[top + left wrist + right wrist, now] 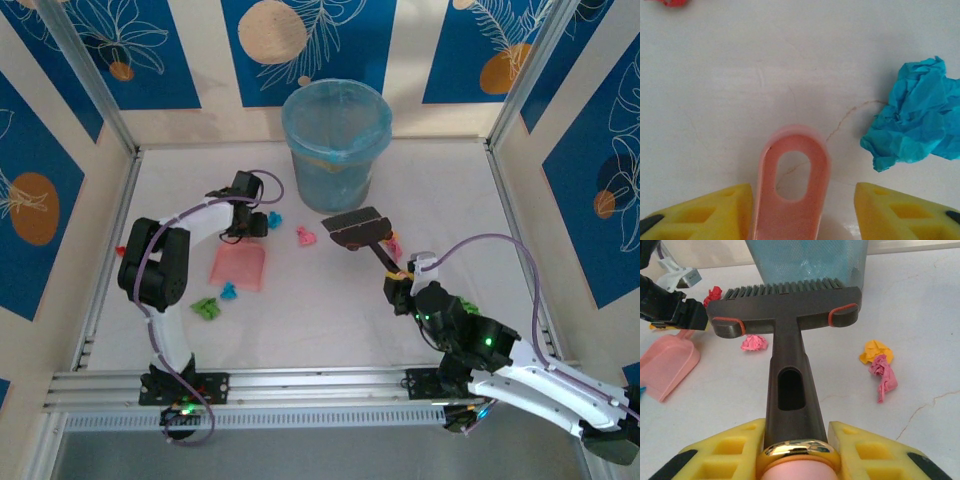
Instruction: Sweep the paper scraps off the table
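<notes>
The pink dustpan [240, 266] lies flat on the table [300, 320]. Its looped handle [792, 195] sits between my left gripper's [802, 202] yellow fingers: the left finger touches it, and a gap remains on the right, so the jaws stand open. My right gripper [795, 432] is shut on the dark brush's handle [790, 390], with the brush head [352, 226] held out in front of the bin. Paper scraps lie scattered: blue [915, 125], pink [306, 236], green [205, 307], red [121, 250], and yellow [876, 350] with pink [883, 377].
A blue-lined bin [335, 140] stands at the back middle, right behind the brush. Aluminium rails [300, 385] edge the table, with patterned walls close on three sides. Another blue scrap [229, 291] lies by the dustpan's near edge.
</notes>
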